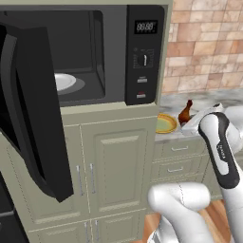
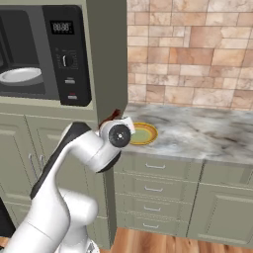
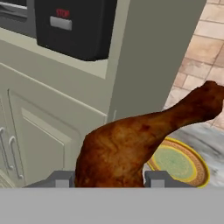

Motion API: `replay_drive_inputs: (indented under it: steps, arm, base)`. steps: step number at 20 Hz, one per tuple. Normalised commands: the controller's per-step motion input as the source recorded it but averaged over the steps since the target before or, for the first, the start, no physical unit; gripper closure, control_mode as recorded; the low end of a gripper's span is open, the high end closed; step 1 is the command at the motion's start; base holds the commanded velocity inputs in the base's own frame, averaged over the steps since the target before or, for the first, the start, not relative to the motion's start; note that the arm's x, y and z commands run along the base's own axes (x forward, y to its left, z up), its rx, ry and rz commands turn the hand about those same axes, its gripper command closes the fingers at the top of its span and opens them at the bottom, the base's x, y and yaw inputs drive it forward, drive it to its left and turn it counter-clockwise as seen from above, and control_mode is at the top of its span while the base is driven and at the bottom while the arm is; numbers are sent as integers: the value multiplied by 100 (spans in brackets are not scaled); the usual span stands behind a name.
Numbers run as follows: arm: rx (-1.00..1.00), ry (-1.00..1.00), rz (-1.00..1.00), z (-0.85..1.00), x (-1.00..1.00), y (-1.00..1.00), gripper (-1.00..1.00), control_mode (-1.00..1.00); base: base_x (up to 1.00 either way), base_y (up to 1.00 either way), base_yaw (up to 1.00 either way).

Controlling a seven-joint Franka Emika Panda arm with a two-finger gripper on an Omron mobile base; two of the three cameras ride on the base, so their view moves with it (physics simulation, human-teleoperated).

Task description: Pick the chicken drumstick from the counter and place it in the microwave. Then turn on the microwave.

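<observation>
So the gripper point(image 3: 108, 178) is clamped on the fat end of the chicken drumstick point(image 3: 131, 148), holding it up high in front of the counter point(image 2: 197, 133), well away from the yellow-green plate point(image 2: 144, 134). The microwave point(image 1: 118, 52) door point(image 1: 33, 109) is hanging wide open. My worry: the cabinet post point(image 2: 106, 54) sits between the drumstick and the opening, so swinging straight across could clip the bone end and knock it loose.
</observation>
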Motion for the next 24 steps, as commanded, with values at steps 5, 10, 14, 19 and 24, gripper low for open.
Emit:
replay_drive_inputs:
  steps: [5,10,14,19,24]
  arm:
    - [0,-1,0,22,-34,10,100,-100]
    - [0,-1,0,22,-35,11,100,-100]
    - [0,-1,0,23,-35,11,100,-100]
    - [0,-1,0,20,-22,20,100,-100]
    - [0,-1,-1,18,-3,33,100,-100]
  base:
    - [0,0,0]
    - [0,0,0]
    - [0,0,0]
    - [0,0,0]
    - [0,0,0]
